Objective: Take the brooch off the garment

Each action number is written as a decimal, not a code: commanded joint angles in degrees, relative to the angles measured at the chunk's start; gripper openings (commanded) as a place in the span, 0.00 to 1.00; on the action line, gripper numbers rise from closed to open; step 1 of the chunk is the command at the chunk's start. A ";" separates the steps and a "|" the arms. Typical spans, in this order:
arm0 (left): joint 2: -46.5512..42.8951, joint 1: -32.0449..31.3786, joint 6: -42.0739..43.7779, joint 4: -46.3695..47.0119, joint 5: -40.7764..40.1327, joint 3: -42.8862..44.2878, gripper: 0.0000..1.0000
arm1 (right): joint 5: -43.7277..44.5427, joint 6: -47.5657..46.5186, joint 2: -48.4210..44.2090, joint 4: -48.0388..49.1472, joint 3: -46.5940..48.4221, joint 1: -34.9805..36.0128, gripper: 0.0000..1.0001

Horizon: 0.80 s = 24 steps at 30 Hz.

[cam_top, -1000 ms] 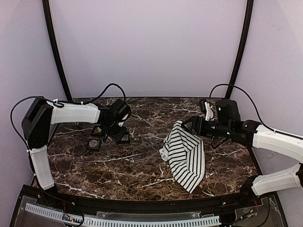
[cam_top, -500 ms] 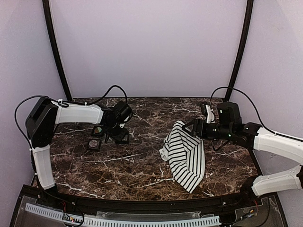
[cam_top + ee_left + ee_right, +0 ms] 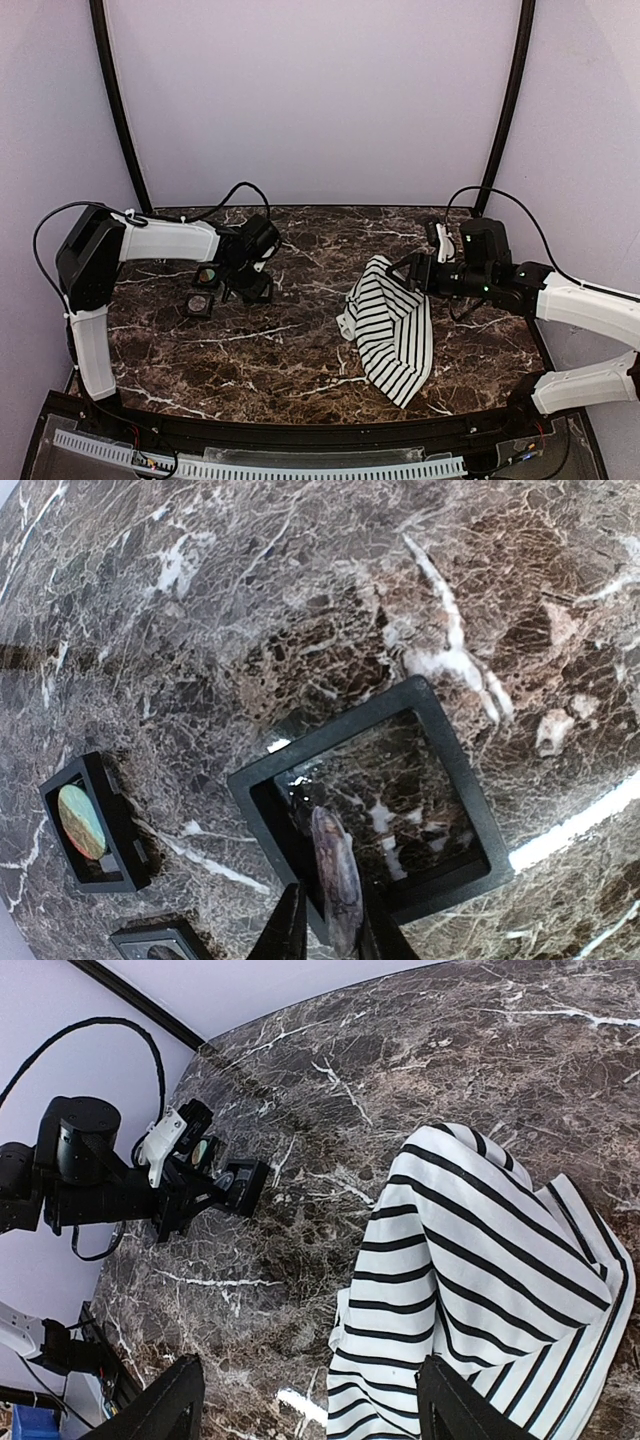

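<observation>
Purplish and oblong, the brooch [image 3: 337, 875] stands between the barely parted fingertips [image 3: 288, 935] of our left gripper [image 3: 332, 938], grip unclear to us, over an open black box [image 3: 330, 736] beside a smaller box [image 3: 118, 845] holding an oval piece [image 3: 80, 820], our left arm [image 3: 165, 240] stretched rightward, while our right gripper [image 3: 312, 1405] gapes by the striped garment [image 3: 480, 1260] heaped at right.

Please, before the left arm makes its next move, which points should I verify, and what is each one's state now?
1. The brooch is off the garment: ok.
2. The brooch is above the open black box: ok.
3. The left gripper is free of the brooch: cannot tell; it sits between the jaws.
4. The brooch lies flat in the box: not ok, it looks on edge.
5. The right gripper is open, near the garment: ok.
</observation>
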 commanded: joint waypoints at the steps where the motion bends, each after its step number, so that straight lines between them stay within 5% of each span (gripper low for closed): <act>1: 0.34 0.37 -0.92 -0.83 3.19 2.24 0.23 | -0.95 0.41 -0.35 1.65 -0.60 -0.39 0.72; 24: -5.93 0.37 -4.75 4.43 8.39 1.35 0.51 | -0.85 0.35 0.70 2.86 -0.41 -0.48 0.85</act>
